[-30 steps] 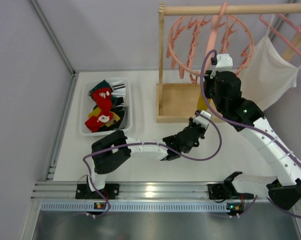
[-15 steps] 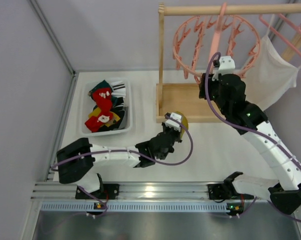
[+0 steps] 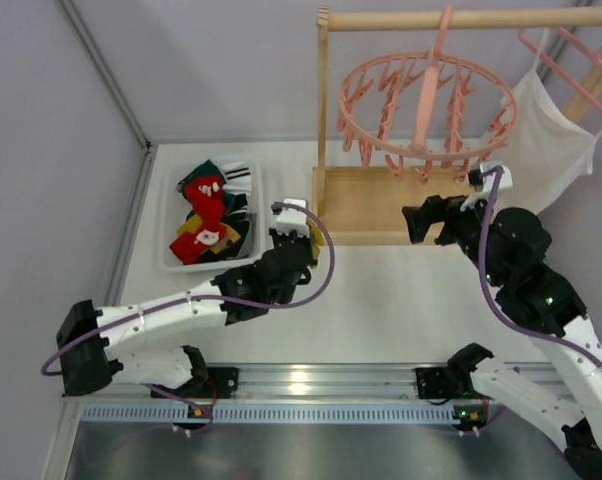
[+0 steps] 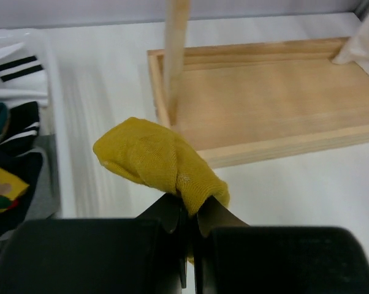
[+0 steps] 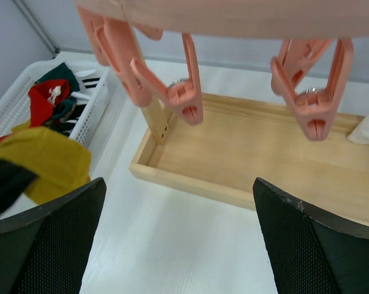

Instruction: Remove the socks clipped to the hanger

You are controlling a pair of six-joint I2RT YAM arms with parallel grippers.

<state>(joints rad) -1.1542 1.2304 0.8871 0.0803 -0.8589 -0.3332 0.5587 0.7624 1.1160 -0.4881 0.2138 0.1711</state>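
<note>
- Left gripper (image 4: 189, 211): jaws pinched nearly together on a bunched mustard sock (image 4: 157, 160). The fabric bulges up and forward from the fingertips.
- The held sock sits off the table (image 3: 381, 310), between the white basket (image 3: 262, 215) and the near-left corner of the wooden rack (image 3: 361, 205). It is just beside the rack's upright post.
- Right gripper (image 3: 426, 215): fingers (image 5: 56, 245) spread wide, gripping nothing. It hovers over the rack's base tray, below the near rim of the hanger (image 3: 426, 100).
- The right wrist view shows the mustard sock low on the left, with the basket behind it.
- The basket, left of the rack, holds a heap of red and dark teal socks (image 3: 206, 205) mixed with black-and-white striped socks (image 3: 238, 178).
- The hanger, a round pink spoked ring, hangs by its hook from the rack's top rail, pegs (image 5: 187, 101) dangling. The two nearest the right wrist camera are shut.
- Far right: a white shirt (image 3: 541, 135) hangs beside the ring, its edge close to the rim.
</note>
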